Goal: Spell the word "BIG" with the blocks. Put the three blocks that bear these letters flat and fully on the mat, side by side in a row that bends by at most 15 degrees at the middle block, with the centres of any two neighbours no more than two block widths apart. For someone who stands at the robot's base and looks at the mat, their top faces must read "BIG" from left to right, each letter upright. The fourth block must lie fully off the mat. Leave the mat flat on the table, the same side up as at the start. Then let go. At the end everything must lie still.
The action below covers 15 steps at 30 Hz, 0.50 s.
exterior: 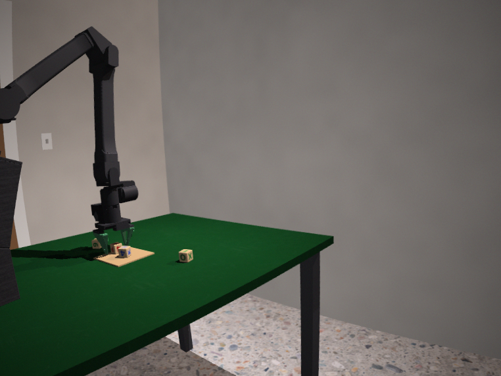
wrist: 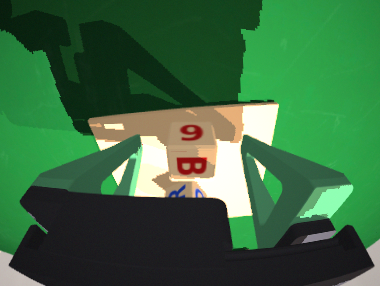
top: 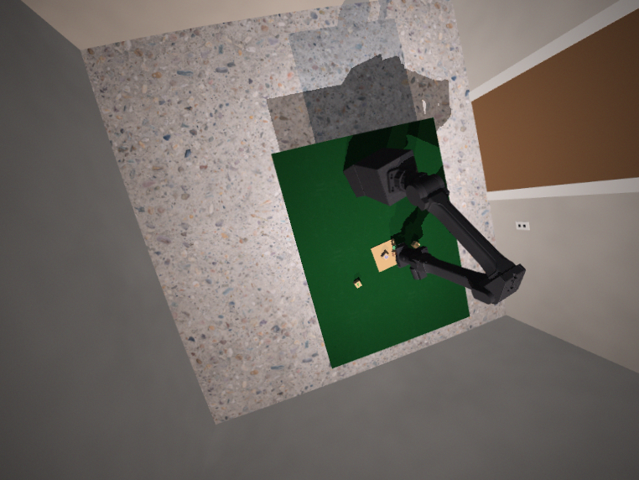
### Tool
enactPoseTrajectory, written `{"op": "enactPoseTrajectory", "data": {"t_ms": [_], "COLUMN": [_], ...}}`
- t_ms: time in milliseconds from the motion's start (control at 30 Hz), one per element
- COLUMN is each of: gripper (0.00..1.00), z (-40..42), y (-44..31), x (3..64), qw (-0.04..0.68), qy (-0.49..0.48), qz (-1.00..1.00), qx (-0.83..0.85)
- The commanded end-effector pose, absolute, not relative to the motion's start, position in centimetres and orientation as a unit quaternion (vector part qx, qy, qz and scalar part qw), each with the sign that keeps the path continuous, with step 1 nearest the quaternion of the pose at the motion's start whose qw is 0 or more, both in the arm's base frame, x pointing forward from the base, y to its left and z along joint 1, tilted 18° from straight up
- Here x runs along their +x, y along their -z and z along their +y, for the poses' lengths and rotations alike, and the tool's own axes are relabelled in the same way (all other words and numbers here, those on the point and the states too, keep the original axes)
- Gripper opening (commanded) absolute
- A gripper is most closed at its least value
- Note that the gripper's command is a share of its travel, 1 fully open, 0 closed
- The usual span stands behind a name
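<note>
My gripper (top: 393, 247) (exterior: 116, 248) (wrist: 191, 141) is open. Its fingers stand on either side of a wooden block with red marks (wrist: 191, 161), with a gap on each side. This block shows a red B and a red 6 or 9, turned different ways, and rests on the tan mat (top: 379, 265) (exterior: 140, 255) (wrist: 261, 120). A block with blue marks (top: 385, 254) (exterior: 124, 252) (wrist: 182, 190) sits close by on the mat; the wrist view cuts off part of it. A block with green O and X (exterior: 185, 256) (top: 357, 284) lies off the mat.
A fourth block (top: 415, 244) (exterior: 96, 243) with a green mark lies off the mat on the gripper's other side, partly behind a finger in the exterior view. The green table (top: 381, 320) (exterior: 242, 259) carries everything. The arm's shadow falls across part of the mat.
</note>
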<state>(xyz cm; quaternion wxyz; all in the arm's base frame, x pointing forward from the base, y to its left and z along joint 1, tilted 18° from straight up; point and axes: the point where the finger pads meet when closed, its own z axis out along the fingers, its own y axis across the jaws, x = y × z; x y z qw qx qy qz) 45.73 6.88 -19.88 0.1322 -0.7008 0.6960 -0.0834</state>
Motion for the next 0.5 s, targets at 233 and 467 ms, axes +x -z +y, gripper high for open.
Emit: {"op": "enactPoseTrajectory", "data": {"t_ms": [233,467], "gripper": [0.79,0.79], "z": [7.45,7.34], "y": [20.5,20.51], "x": [45.67,45.08], "qw": [0.133,0.127], "qy": [0.081,0.076], "qz": [0.694,0.695], "qx": [-0.703,-0.703]}}
